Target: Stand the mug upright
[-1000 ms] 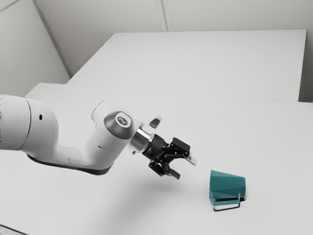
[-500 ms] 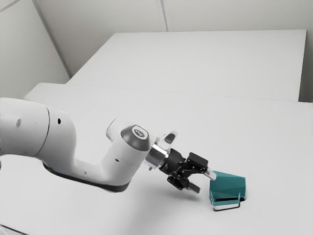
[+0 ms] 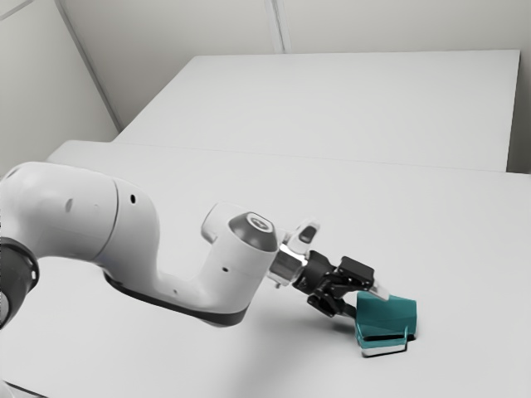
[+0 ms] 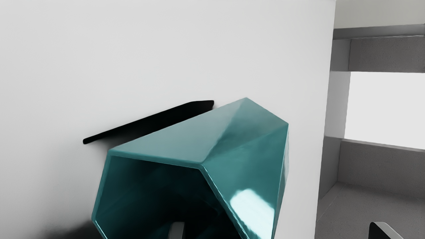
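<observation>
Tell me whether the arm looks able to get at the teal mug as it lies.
Likely yes: the open gripper is right by the mug, whose mouth faces it, with nothing else in the way.

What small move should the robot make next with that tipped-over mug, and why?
I'd probably ease the open gripper slightly toward the mug: it lies on its side, mouth facing the gripper, one finger at the opening, the other outside, so its wall could sit between them.

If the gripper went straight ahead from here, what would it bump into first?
Probably the teal mug: the gripper points at it, one fingertip lined up with its open mouth, though depth is unclear.
</observation>
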